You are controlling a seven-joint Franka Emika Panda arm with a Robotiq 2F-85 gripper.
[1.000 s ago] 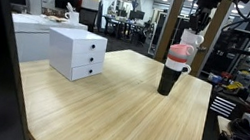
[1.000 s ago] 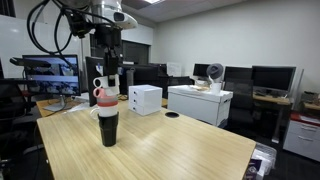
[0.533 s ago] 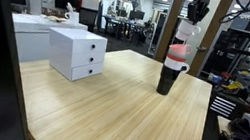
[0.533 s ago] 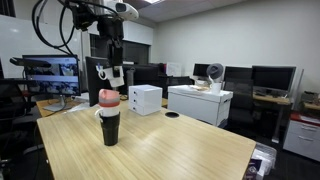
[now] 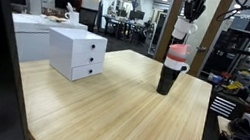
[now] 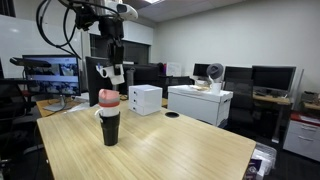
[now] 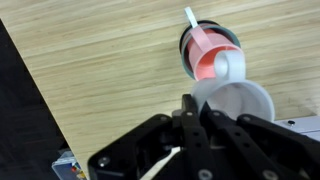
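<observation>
— While that arm hangs over the far end of the surface (image 5: 99, 106), how do things stand with the cups?

— As I judge it, partway. The white cup (image 5: 183, 30) is off the pile and in the air, upper right of the frame, resting on nothing. The pink cup (image 5: 177, 54) sits on top of the stack nested in the black cup (image 5: 168, 82), which stands on the wood right below, with a clear gap between pink and white. One cup is lifted, none is set down apart.

— And the fingers?

— The gripper (image 7: 190, 118) has them pinched shut on the white cup's rim, at lower centre of the wrist view.

— The pose?

— It comes in from the top edge with the wrist pointing straight down, nearly plumb over the stack. The white drawer unit (image 5: 77, 52), left of centre, is well apart.
</observation>
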